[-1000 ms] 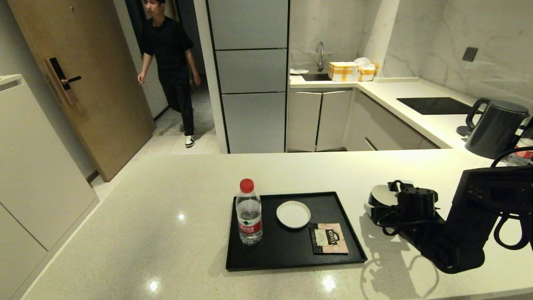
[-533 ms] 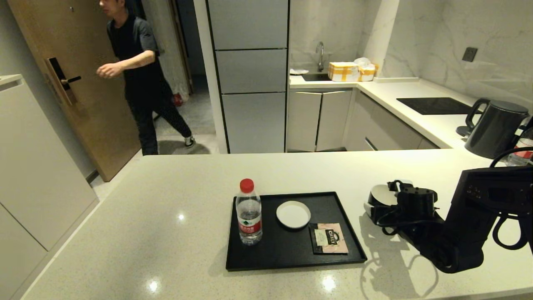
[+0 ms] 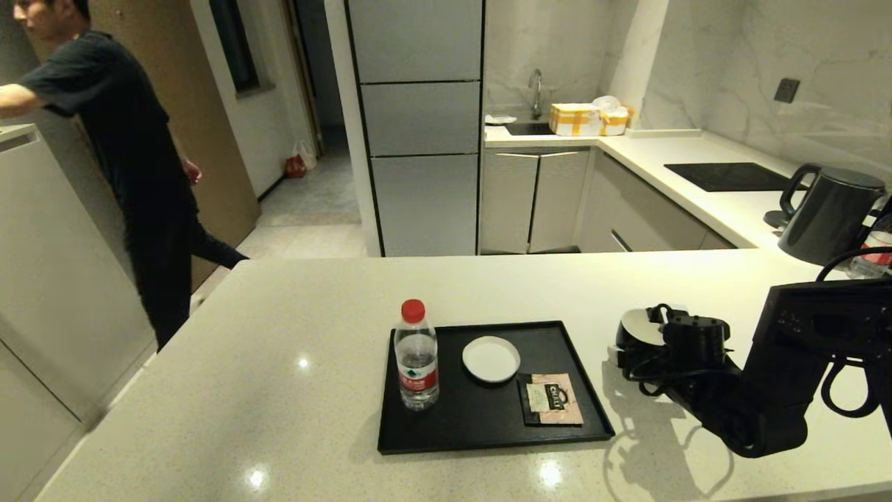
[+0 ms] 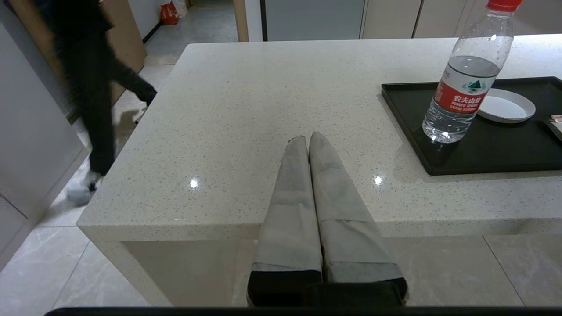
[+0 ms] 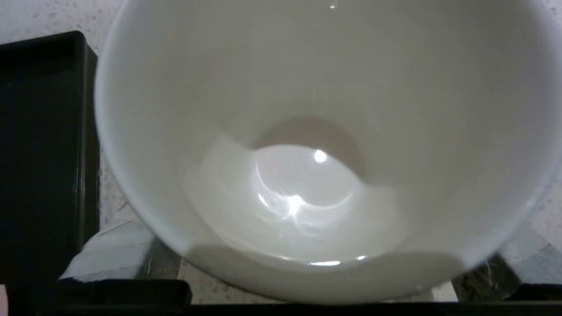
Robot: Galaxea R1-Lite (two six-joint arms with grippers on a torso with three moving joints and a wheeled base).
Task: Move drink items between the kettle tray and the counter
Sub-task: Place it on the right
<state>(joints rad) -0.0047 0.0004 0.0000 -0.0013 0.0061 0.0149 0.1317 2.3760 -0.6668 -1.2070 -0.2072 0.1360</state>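
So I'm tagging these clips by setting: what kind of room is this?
Most likely a home or apartment kitchen: a sink with a tap at the back, a black hob panel set into the cream counter, and an electric kettle on the right.

Black outside of cup (image 3: pixel 637 328) mostly hidden behind right gripper (image 3: pixel 631 348); fingers spread wide. Cup rim (image 5: pixel 307 131) cut off by the right wrist view's edges. Sachet (image 3: pixel 554 397) label print too small to read. Passer-by (image 3: pixel 132 174) blurred, partly cropped.
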